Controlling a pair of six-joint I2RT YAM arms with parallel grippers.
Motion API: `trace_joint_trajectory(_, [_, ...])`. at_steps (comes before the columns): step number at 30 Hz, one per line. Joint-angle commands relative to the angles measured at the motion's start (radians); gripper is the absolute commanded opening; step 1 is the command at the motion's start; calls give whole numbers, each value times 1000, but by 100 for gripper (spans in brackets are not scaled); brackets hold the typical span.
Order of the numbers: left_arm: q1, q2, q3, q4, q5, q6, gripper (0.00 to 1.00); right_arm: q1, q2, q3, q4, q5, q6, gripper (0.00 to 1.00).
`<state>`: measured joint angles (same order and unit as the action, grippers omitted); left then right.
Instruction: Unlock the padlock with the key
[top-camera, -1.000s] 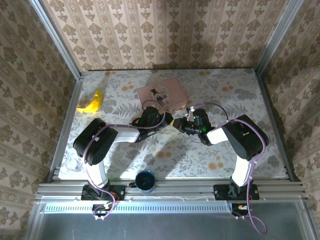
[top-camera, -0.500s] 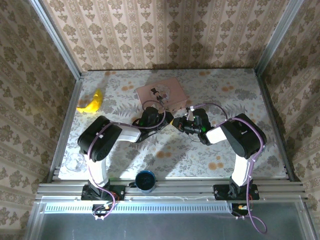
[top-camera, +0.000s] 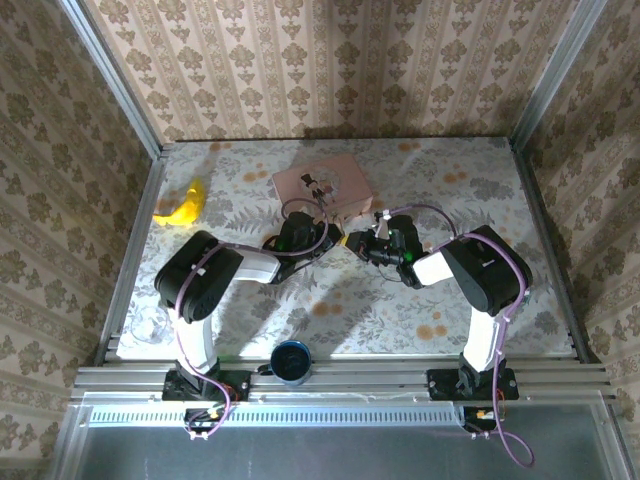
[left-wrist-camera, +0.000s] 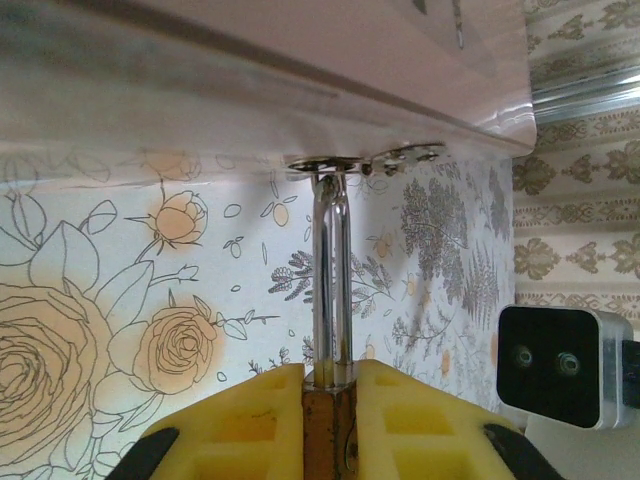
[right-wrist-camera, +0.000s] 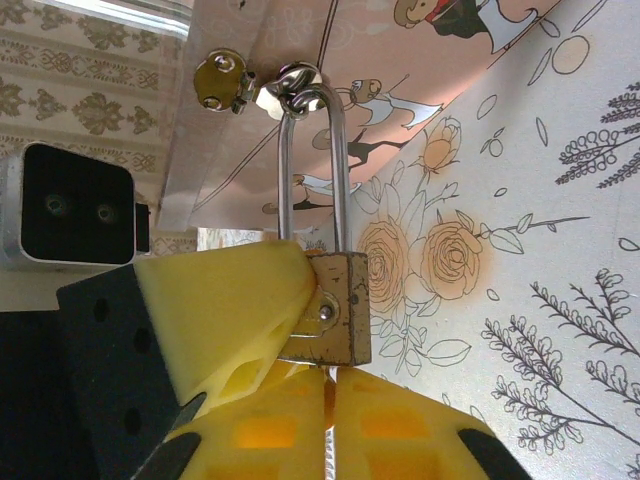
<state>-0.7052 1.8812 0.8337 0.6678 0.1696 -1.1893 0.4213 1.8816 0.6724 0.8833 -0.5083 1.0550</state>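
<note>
At the pink box (top-camera: 320, 183), the left gripper (left-wrist-camera: 330, 385) is clamped on the padlock (right-wrist-camera: 335, 305).
Its shackle passes through the hasp (right-wrist-camera: 290, 80) on the box's edge. The right gripper (right-wrist-camera: 328, 400), fingers almost together, sits just under the padlock, its hold unclear. Open table (top-camera: 350, 300) lies beside the box.

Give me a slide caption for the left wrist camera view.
Left gripper clamps the brass padlock, its shackle looped through the hasp of the pink box.

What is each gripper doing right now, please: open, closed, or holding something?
Left gripper: closed on the padlock.
Right gripper: closed just below the padlock; whether it holds a key cannot be told.
</note>
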Motion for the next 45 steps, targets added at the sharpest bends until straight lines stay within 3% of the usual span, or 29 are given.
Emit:
trace_joint_trajectory(1, [1,24,14,21,21,10,4,4,-9,24,17,4,-15,14])
trace_joint_trajectory(7, [0,21,16,20,25,12,0,9,-113,16,-170,74,-128,31])
trace_joint_trajectory(16, [-19,-13,51,-103,50,14,0,114,-341,77,-716,425,-419,30])
trace_joint_trajectory(21, [-32,-63,136,-407,21,76,0,183,-366,129,-868,564,-528,28])
trace_joint_trajectory(28, [-40,-87,183,-528,8,103,0,242,-338,178,-907,629,-598,27])
trace_joint_trajectory(45, [-38,-64,190,-515,64,69,0,278,-205,293,-935,664,-717,30])
